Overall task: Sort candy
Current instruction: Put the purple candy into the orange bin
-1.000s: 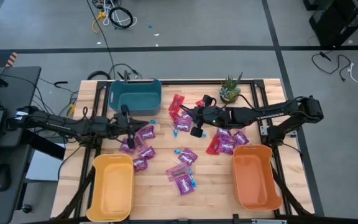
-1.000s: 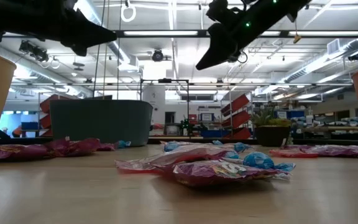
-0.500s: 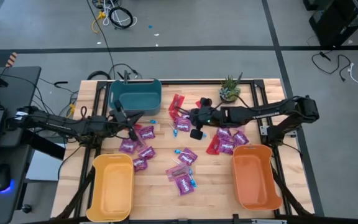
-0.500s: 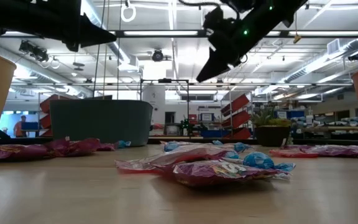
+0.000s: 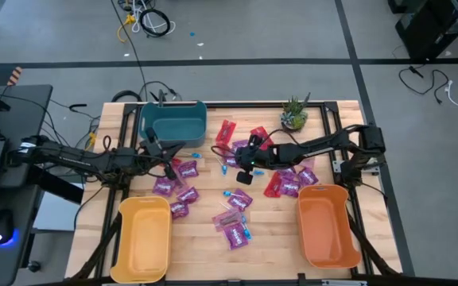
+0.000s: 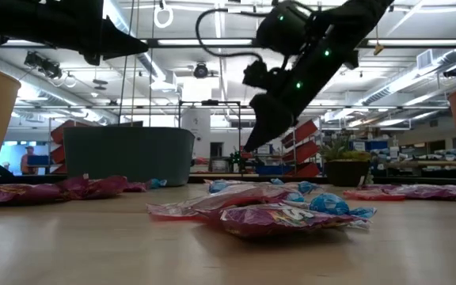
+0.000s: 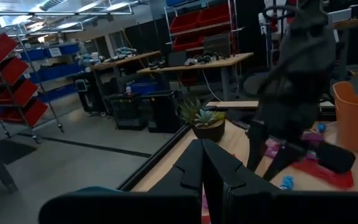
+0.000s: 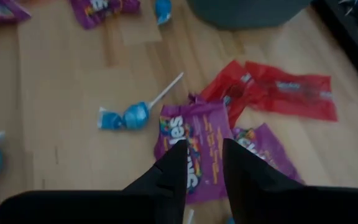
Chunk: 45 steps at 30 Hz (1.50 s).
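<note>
Candy lies scattered over the wooden table: purple packets (image 5: 185, 169), red packets (image 5: 227, 131) and blue lollipops (image 8: 135, 116). My right gripper (image 8: 205, 158) hangs slanting down over the middle of the table, open, just above a purple packet (image 8: 194, 134) that lies flat beside red packets (image 8: 278, 90). Its fingertips (image 6: 248, 147) stay clear of the tabletop. My left gripper (image 7: 202, 168) is shut and empty. It is held level and high above the purple packets near the teal bin (image 5: 173, 119).
A yellow bin (image 5: 144, 238) stands at the near left and an orange bin (image 5: 327, 226) at the near right. The teal bin stands at the far left. A small potted plant (image 5: 294, 114) stands at the far edge. More packets lie mid-table (image 5: 234, 232).
My right gripper has come down toward the candy in the middle of the table, moving a little toward the left edge and tipping further downward. My left gripper has turned slightly in place.
</note>
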{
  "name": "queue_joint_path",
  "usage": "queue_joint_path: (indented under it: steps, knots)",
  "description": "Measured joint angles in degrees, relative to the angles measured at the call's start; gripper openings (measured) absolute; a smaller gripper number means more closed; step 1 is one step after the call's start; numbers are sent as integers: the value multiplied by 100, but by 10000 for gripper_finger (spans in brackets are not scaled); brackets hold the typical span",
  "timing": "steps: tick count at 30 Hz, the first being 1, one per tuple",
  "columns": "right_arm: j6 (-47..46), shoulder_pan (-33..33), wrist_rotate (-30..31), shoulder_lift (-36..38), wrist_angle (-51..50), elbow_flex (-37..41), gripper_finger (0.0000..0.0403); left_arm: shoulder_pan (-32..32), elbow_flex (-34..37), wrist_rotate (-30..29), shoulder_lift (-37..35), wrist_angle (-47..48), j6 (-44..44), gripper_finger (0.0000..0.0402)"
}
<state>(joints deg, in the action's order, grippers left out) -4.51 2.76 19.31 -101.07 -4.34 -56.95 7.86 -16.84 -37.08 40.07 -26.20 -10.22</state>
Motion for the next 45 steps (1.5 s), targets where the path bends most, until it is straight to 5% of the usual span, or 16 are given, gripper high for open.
queue_joint_path:
  steps: [20, 45]
  knots:
    - [606, -29, -482, -493, 606, 4, 206, 0, 0, 0, 1, 29, 29, 6]
    - [910, 76, -258, -1025, 750, 0, 189, -4, 4, 2, 7, 131, 170, 6]
